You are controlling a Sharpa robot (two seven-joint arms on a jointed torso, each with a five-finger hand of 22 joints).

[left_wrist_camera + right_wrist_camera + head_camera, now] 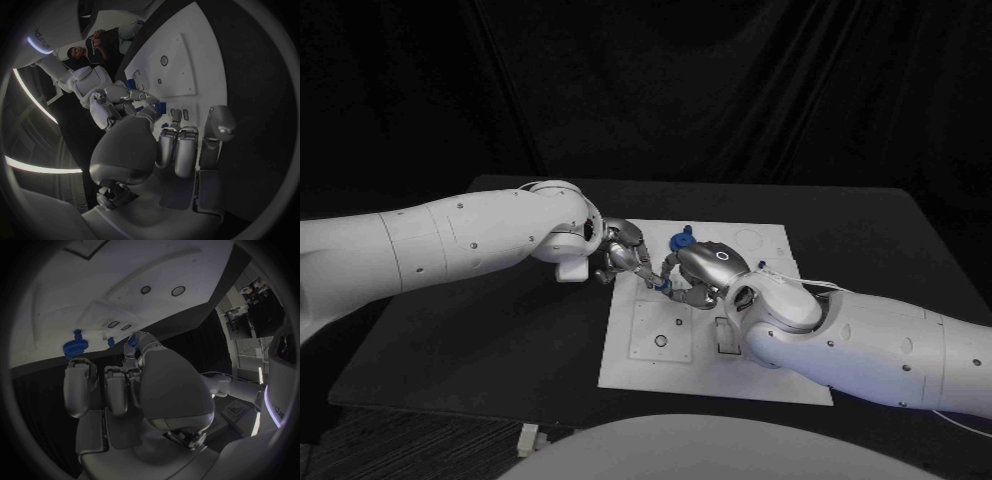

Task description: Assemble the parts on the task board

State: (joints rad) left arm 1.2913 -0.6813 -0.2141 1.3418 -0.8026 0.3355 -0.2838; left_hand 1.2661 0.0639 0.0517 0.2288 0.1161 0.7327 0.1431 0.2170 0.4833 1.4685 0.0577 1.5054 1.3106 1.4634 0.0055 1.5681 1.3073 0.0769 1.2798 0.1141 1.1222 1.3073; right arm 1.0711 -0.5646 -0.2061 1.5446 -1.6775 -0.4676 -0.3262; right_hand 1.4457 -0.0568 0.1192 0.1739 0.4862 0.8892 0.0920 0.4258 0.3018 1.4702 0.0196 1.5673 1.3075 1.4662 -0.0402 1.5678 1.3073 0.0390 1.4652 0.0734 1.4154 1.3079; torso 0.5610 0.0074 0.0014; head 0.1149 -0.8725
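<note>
- Task board (pixel 711 370), a flat white rectangular plate, lies mid-desk on the black desk (pixel 473 350).
- Left robot hand (pixel 626 262), silver, reaches in from the left; whether it holds anything I cannot tell.
- Right robot hand (pixel 701 268) meets it over the board's far half, seemingly pinching a small blue plastic part (pixel 132 342).
- Another blue part (pixel 75 346) stands just beside.

No lettering I can read on the task board (pixel 762 375) or the arms; there's some pale writing on a white arm in the left wrist view, too blurred to make out
</note>
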